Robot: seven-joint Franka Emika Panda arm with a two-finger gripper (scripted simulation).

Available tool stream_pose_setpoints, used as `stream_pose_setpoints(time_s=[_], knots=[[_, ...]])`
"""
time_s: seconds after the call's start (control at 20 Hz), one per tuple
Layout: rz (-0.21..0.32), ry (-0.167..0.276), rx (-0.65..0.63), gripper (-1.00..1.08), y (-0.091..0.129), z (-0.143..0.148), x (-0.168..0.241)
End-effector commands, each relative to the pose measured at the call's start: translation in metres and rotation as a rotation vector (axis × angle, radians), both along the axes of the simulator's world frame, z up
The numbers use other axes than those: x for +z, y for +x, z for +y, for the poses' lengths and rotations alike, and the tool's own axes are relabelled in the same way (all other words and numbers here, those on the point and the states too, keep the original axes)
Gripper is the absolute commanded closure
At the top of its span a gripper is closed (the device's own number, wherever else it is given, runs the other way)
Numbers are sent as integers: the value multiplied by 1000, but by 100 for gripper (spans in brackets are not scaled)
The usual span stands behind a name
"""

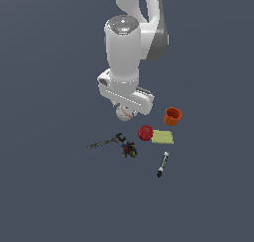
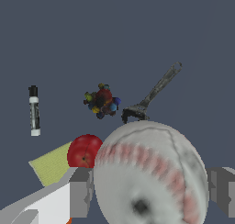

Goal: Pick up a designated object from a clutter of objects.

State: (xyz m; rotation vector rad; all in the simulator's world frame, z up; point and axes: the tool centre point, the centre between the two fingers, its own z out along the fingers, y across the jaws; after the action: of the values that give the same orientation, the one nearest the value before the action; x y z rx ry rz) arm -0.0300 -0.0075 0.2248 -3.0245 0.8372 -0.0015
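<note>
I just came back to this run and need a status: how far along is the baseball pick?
Done: the gripper has the baseball between its fingers. In hand: the exterior view suggests the ball is raised, though I can't be sure. Left: carrying it clear of the red fruit and wrench.

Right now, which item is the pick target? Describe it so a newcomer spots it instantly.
Find the white arm at the top of the exterior view; its gripper is closed on the baseball, fingers on either side. Unlike the plain red fruit nearby, it is white with red stitching.
</note>
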Motion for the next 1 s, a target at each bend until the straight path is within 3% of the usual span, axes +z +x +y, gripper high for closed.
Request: stream_pose_setpoints(time_s=[0.0,0.45,0.95], knots=[[-1,1,0,108,-11,-11,22],[0,0,-1,108,-47,-48,92],[2,-2,-1,108,-66,-71,135]])
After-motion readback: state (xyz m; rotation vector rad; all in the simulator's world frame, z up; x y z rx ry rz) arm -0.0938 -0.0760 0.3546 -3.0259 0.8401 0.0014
